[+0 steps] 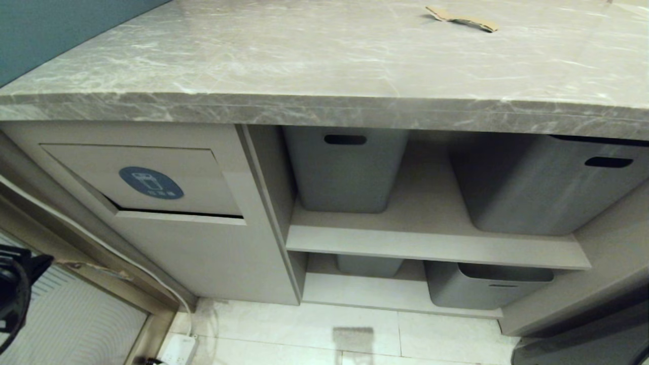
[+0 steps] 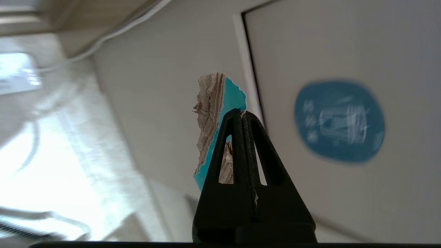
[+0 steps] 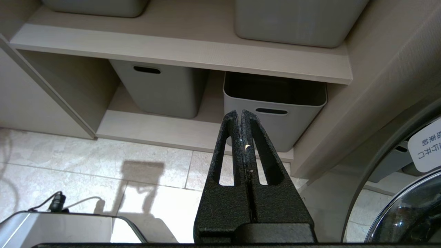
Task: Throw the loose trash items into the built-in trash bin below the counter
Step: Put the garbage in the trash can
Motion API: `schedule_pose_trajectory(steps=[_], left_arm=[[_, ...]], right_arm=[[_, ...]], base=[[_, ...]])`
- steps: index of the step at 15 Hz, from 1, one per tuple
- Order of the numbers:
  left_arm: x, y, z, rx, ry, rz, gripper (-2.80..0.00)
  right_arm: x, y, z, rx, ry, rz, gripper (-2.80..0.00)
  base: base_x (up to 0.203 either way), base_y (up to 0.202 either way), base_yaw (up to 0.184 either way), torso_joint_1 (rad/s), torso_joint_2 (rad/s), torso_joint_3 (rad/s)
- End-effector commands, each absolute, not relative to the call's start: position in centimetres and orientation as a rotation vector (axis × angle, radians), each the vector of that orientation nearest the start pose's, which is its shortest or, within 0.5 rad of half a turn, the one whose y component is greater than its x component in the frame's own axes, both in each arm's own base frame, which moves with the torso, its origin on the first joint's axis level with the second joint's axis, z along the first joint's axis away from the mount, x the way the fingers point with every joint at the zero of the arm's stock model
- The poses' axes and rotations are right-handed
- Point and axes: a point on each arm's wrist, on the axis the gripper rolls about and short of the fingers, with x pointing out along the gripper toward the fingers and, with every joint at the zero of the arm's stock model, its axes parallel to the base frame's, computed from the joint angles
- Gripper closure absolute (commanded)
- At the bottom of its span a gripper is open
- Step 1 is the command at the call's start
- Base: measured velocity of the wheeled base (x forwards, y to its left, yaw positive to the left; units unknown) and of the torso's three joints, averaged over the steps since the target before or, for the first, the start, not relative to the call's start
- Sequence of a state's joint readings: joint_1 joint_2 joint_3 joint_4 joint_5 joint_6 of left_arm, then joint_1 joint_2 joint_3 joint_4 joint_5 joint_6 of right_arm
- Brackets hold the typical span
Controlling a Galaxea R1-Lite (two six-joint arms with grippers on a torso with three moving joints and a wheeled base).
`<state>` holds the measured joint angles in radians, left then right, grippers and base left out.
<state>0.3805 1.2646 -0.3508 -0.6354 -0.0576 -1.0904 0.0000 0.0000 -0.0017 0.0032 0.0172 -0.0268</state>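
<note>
Left gripper [image 2: 242,115] jaws clamping teal-backed cardboard scrap [image 2: 216,117], seen from head view

The right pincer [image 3: 240,113] hangs above the pale tiled floor [image 3: 103,165] with its two black fingers pressed together, holding nothing. Beyond its tips a grey tub [image 3: 275,113] with a slot handle stands open-topped under a beige shelf [image 3: 179,48], with a second grey tub [image 3: 158,89] beside it, set further back.
</note>
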Motion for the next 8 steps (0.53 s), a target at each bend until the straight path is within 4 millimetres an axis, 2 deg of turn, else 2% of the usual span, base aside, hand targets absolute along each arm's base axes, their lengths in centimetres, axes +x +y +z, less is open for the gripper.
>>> schedule_pose_trajectory(steps=[1, 5, 8], left_arm=[[18.3, 7.7, 14.9, -1.207, 0.084, 0.459, 0.00], [19.4, 7.6, 14.9, -1.463, 0.118, 0.287, 0.00], [20.5, 7.2, 14.9, -1.501, 0.153, 0.222, 0.00]], right_arm=[[-2.3, 0.0, 7.6, -0.028, 0.001, 0.017, 0.00], [-2.3, 0.0, 7.6, -0.028, 0.002, 0.018, 0.00], [-2.3, 0.0, 7.6, -0.027, 0.002, 0.018, 0.00]], base=[[0.000, 0.000, 0.000, 0.000, 0.00, 0.000], [0.000, 0.000, 0.000, 0.000, 0.00, 0.000], [0.000, 0.000, 0.000, 0.000, 0.00, 0.000]])
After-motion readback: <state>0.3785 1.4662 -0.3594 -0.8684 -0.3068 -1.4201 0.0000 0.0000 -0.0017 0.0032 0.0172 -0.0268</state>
